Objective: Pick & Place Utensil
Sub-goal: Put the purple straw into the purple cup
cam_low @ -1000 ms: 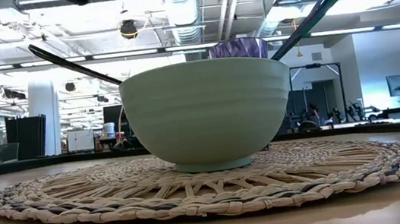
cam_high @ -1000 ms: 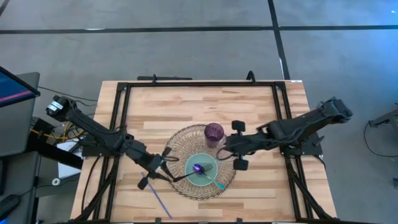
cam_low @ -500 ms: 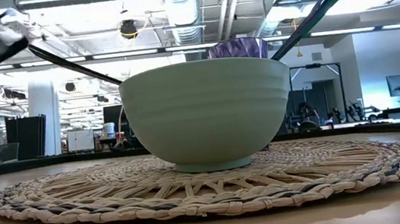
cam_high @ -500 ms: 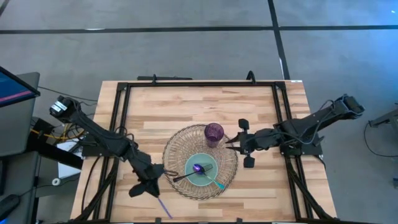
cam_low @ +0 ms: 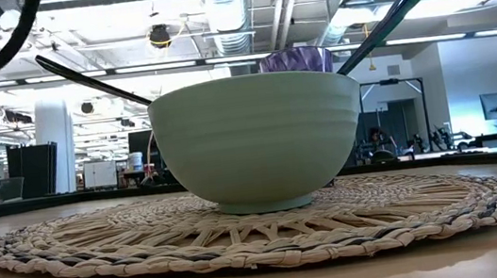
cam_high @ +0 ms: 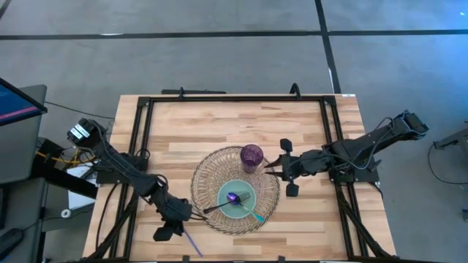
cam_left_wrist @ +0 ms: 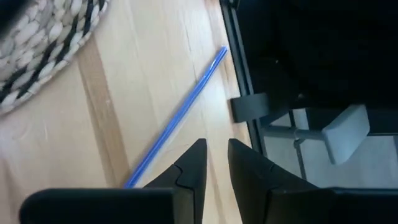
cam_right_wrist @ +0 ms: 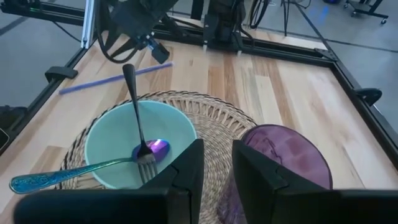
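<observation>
A pale green bowl (cam_high: 240, 199) stands on a round woven mat (cam_high: 212, 175). In it lean a teal-handled spoon (cam_right_wrist: 132, 106) with a purple head and a fork (cam_right_wrist: 74, 173) with a dark handle, both resting on the rim. A purple cup (cam_high: 251, 155) stands on the mat's far side. A blue straw (cam_left_wrist: 180, 118) lies flat on the wood near the near edge. My left gripper (cam_high: 179, 225) hovers slightly open above the straw's end, touching nothing. My right gripper (cam_high: 268, 169) waits slightly open beside the cup.
A black metal frame (cam_high: 139, 146) runs round the tabletop, with a clamp (cam_left_wrist: 249, 107) close to the straw. The mat fills the table's middle. Bare wood (cam_high: 219, 120) shows on the far side and along the near-left corner.
My left gripper has drawn away from the mat's left edge toward the table's near edge and now hangs over the blue straw. My right gripper has turned a little in place, then kept still. The bowl, spoon, fork and cup have stayed put.
</observation>
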Robot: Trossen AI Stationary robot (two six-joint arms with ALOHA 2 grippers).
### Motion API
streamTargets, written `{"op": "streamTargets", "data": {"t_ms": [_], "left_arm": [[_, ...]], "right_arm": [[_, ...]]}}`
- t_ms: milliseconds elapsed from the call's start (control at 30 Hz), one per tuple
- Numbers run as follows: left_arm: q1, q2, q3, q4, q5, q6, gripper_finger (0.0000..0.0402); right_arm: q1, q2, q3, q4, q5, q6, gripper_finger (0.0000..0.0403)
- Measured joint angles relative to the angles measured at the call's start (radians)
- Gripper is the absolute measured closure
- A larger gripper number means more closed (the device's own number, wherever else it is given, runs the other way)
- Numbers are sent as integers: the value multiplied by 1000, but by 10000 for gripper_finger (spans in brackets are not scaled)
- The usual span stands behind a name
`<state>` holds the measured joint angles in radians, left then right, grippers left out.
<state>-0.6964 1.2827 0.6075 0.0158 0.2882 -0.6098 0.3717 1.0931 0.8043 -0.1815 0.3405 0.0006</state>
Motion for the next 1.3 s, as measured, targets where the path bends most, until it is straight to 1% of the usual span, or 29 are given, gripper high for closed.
{"op": "streamTargets", "data": {"t_ms": [100,167,300,400,500,600,767,1033,1133,1300], "left_arm": [[2,-6,16,-2,-4,12,336],[1,-22,44,-36,-22,40,337],[1,-38,144,-220,-91,60,337],[-15,-37,204,-309,-176,148,337],[-40,-27,207,-325,-244,245,337],[-64,-17,191,-325,-281,234,335],[-102,5,140,-325,-289,105,335],[-96,88,125,-267,-305,102,327],[-97,132,125,-234,-302,110,315],[-101,180,124,-213,-247,104,286]], "right_arm": [[0,0,0,6,0,0,326],[0,0,0,11,0,0,326],[0,0,0,12,0,0,326],[0,0,0,12,0,0,326],[0,0,0,12,0,0,326],[0,1,0,11,0,0,326],[0,1,0,10,0,0,326],[0,1,0,10,0,0,326],[0,1,0,10,0,0,326],[0,1,0,10,0,0,326]]}}
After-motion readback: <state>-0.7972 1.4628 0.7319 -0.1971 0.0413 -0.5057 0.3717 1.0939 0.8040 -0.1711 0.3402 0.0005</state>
